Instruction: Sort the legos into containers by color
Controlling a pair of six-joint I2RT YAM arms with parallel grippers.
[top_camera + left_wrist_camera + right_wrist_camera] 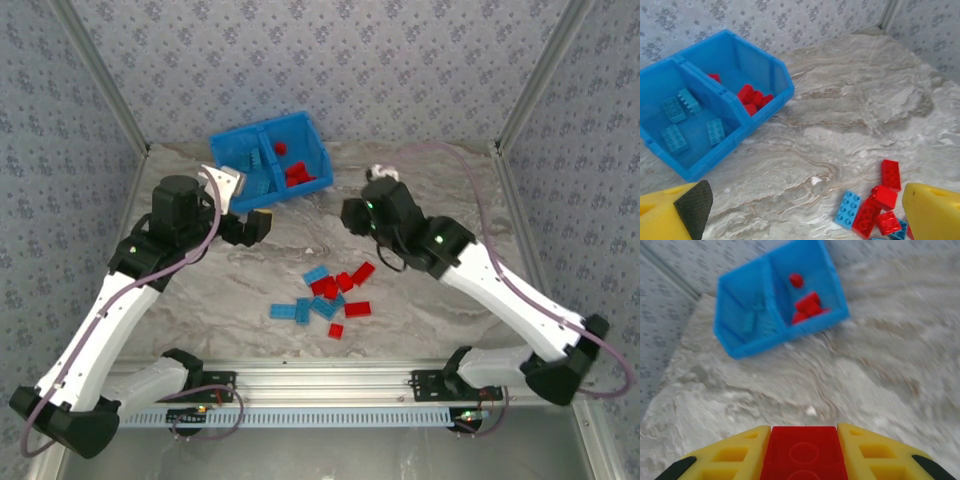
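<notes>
Step in hand: transport of one red brick to the bin.

Nearest, the loose legos (328,295), red and light blue, remain unsorted. At 1 o'clock from them, the right gripper (802,440) is clenched on a red brick (803,462). At 11 o'clock, the left gripper (802,215) stands released and empty.

Farthest, at 12 o'clock, sits the bin (316,145). Its left compartment (695,122) holds blue bricks and its right compartment (755,65) holds red.

Next move, by judgement: carry the brick over the right compartment, clear the rim, then release.
</notes>
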